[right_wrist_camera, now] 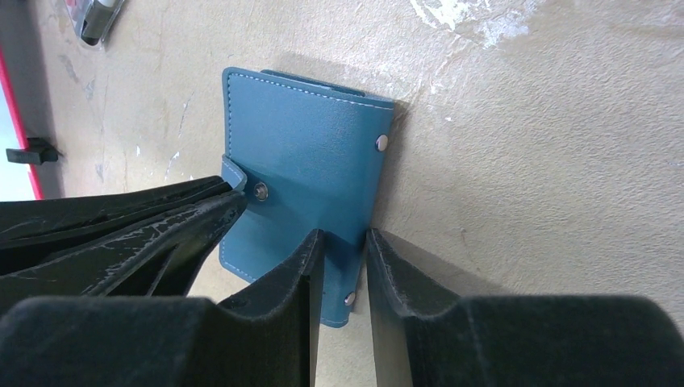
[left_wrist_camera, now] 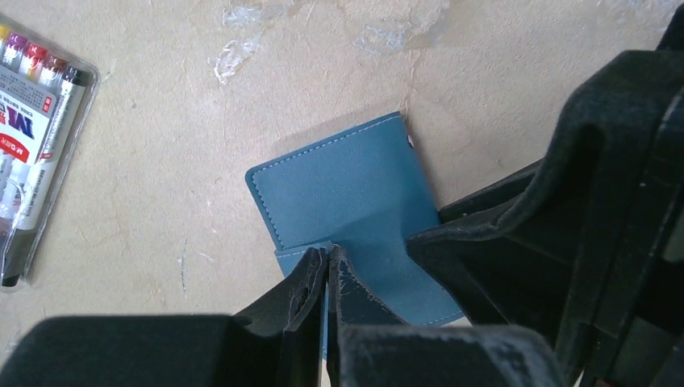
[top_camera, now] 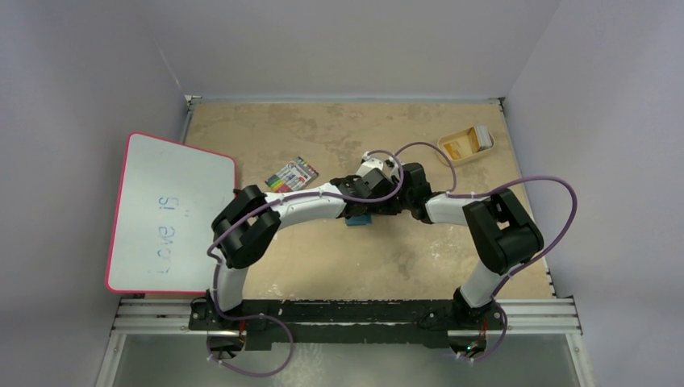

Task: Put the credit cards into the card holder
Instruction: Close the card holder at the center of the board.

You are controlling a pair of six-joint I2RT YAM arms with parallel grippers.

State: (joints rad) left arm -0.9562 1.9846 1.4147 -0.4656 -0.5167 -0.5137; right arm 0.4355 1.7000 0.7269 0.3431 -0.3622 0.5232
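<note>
The card holder (top_camera: 359, 220) is a teal-blue wallet at the table's middle, folded, held between both grippers. My left gripper (left_wrist_camera: 332, 256) is shut on the thin strap edge of the card holder (left_wrist_camera: 347, 185). My right gripper (right_wrist_camera: 345, 238) is closed on the studded spine edge of the card holder (right_wrist_camera: 306, 137). In the top view the left gripper (top_camera: 356, 201) and right gripper (top_camera: 384, 201) meet over it. The credit cards (top_camera: 464, 145), orange-yellow and whitish, lie in a tan tray at the far right, away from both grippers.
A tan tray (top_camera: 446, 142) stands at the back right. A flat pack of multicoloured markers (top_camera: 292, 175) lies left of the grippers and also shows in the left wrist view (left_wrist_camera: 36, 105). A red-rimmed whiteboard (top_camera: 169, 214) covers the table's left side.
</note>
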